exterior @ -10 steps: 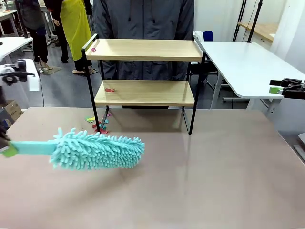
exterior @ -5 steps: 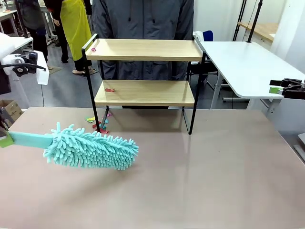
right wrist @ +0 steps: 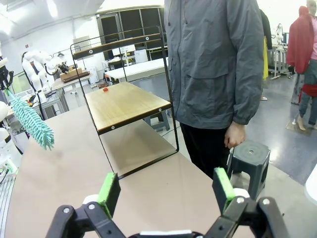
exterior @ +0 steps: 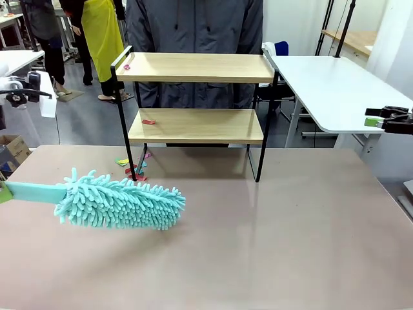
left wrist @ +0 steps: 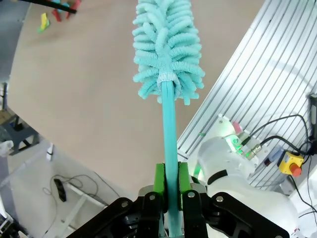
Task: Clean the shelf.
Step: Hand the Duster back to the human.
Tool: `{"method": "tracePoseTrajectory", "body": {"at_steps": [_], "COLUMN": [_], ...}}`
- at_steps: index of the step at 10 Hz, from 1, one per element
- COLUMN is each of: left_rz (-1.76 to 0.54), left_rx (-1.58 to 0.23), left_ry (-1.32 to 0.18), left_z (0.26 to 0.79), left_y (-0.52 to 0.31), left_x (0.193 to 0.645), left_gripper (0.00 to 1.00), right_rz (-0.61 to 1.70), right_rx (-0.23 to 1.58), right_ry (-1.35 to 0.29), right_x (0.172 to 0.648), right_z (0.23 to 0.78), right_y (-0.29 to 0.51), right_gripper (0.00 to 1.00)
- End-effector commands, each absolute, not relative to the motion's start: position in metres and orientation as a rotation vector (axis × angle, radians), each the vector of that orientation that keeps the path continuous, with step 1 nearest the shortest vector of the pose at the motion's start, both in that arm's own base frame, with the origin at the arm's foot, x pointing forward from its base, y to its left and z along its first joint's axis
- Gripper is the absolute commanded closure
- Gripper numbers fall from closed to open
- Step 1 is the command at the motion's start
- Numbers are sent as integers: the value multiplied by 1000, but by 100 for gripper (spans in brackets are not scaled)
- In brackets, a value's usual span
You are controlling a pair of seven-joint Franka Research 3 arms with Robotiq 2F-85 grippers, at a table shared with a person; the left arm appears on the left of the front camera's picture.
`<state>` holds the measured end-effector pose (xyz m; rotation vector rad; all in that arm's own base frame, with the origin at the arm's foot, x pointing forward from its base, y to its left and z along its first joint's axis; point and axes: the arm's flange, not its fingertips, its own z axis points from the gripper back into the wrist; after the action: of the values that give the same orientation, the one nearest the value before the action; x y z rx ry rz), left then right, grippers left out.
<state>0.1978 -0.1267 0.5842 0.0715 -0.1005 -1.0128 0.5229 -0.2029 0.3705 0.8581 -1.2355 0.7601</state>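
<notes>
Since a second ago your duster has slid toward the robot's left and a little farther from the camera; its fluffy head, which reached past the shelf's left leg before, still does, and less of the flat handle shows at the picture's left edge. You can see the left gripper clamped tight on that turquoise handle, its green pads pressed flat on either side of it, with the handle running straight out from between the fingers to the chenille head. In the front view the head hangs low over the brown table, slanting slightly downward to the right; whether its strands touch the surface you cannot tell.

Your right gripper sits at the table's right side with its jaws spread as wide as they go and nothing between them.

Look past the duster and you find the shelf standing at the far middle of the table, upright on its black legs, well apart from both grippers. A small red scrap lies on the left part of the lower board, and a pinkish scrap lies at the left end of the top board. More coloured scraps lie on the table around the shelf's front left leg. Behind the shelf a person in a grey jacket stands close to the table edge.
</notes>
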Motion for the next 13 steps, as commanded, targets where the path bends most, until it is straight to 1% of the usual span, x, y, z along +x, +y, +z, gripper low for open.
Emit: {"method": "tracePoseTrajectory", "body": {"at_steps": [1, 8, 9, 11, 12, 13], "left_rz": [-1011, -1013, -988, -1086, -1086, -1128], "left_rx": [56, 71, 79, -5, -17, -90], "left_ry": [-103, -100, -126, -205, -267, -331], "left_z": [583, 584, 581, 568, 564, 553], "left_y": [-125, -127, -122, -127, -126, -129], "left_x": [196, 198, 207, 225, 235, 243], "left_gripper": [87, 87, 87, 87, 87, 87], "right_rz": [766, 760, 832, 952, 997, 1023], "right_rx": [856, 858, 901, 993, 1044, 1125], "right_ry": [-1241, -1235, -1191, -1137, -1094, -996], "right_x": [523, 523, 520, 506, 498, 488], "right_z": [374, 370, 399, 453, 478, 494], "right_y": [-201, -203, -183, -146, -130, -110], "right_gripper": [0, 0, 0, 0, 0, 0]}}
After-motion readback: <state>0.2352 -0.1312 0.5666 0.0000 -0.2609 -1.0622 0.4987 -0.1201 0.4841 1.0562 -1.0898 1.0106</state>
